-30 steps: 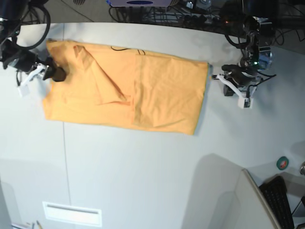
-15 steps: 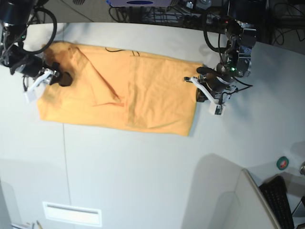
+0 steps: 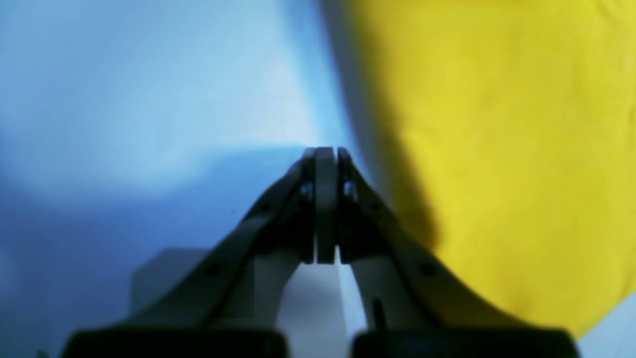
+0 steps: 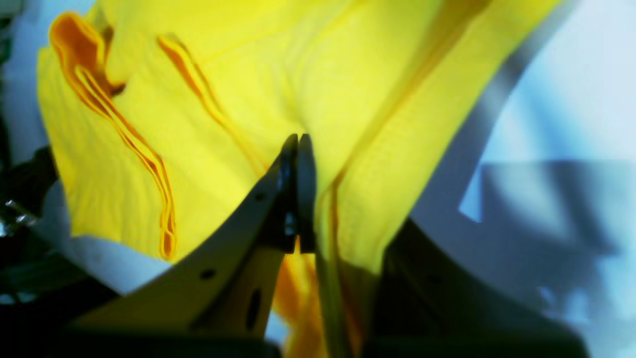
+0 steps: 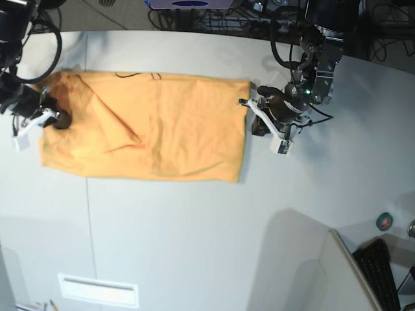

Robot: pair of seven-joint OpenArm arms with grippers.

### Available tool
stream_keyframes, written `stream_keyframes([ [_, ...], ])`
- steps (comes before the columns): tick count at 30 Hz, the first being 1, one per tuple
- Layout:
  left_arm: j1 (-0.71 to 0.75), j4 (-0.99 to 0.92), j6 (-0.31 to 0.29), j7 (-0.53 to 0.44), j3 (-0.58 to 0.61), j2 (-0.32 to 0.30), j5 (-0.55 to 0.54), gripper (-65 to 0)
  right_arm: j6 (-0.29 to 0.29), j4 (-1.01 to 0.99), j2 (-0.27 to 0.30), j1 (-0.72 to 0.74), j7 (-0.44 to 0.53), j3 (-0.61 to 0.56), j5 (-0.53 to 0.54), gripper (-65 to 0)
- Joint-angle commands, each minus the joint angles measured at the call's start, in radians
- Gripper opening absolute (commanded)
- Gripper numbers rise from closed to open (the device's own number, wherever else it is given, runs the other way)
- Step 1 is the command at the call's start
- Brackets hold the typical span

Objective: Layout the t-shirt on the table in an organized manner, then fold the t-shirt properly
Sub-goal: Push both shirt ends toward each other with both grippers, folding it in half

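The t-shirt point(image 5: 149, 129) lies half-folded along the table's point(image 5: 194, 233) far side. The right gripper point(image 4: 297, 144) is pinched on its bunched end, probably to drag it; the left gripper point(image 3: 325, 159), fingers together, holds nothing beside the opposite edge.

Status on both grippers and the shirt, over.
Right gripper shut on orange-yellow cotton t-shirt. Left gripper shut, empty, beside shirt's edge. Nothing in the way.

The t-shirt point(image 5: 155, 129) is plain orange-yellow, with thin black scribble marks along its far edge. The counter point(image 5: 194, 227) is off-white to light grey, crossed by a thin dark seam line. Both hands have black fingers on black bodies.
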Motion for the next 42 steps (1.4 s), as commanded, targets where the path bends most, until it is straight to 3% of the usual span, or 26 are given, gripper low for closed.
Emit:
stream_keyframes([
  [1, -0.022, -0.002, 0.001, 0.017, 0.001, 0.014, 0.006, -65.0, 0.001, 0.06, 0.021, 0.017, 0.01, -0.021, 0.032, -65.0],
  [6, -0.085, -0.055, 0.001, 0.018, 0.02, 0.072, 0.007, -65.0, -0.179, 0.229, 0.043, 0.004, 0.007, -0.167, 0.031, -65.0],
  [12, -0.146, -0.111, 0.009, 0.018, 0.173, 0.084, 0.006, -65.0, -0.37, 0.377, 0.043, 0.005, 0.007, -0.319, 0.031, -65.0],
  [15, -0.159, -0.117, 0.062, 0.018, 0.193, 0.097, 0.006, -65.0, -0.429, 0.437, 0.044, 0.011, 0.007, -0.409, 0.031, -65.0],
  [21, -0.162, -0.117, 0.069, 0.018, 0.191, 0.1, 0.006, -65.0, -0.544, 0.46, 0.041, 0.062, 0.007, -0.581, 0.031, -65.0],
  [26, -0.174, -0.117, 0.069, 0.018, 0.193, 0.1, 0.006, -65.0, -0.6, 0.462, 0.043, 0.099, 0.007, -0.733, 0.028, -65.0],
  [32, -0.18, -0.118, 0.069, 0.018, 0.188, 0.093, 0.006, -65.0, -0.702, 0.551, 0.026, 0.111, 0.008, -0.891, -0.132, -65.0],
  [42, -0.182, -0.118, 0.069, 0.018, 0.193, 0.093, 0.006, -65.0, -0.708, 0.569, -0.097, 0.119, -0.064, -0.986, -0.327, -65.0],
])
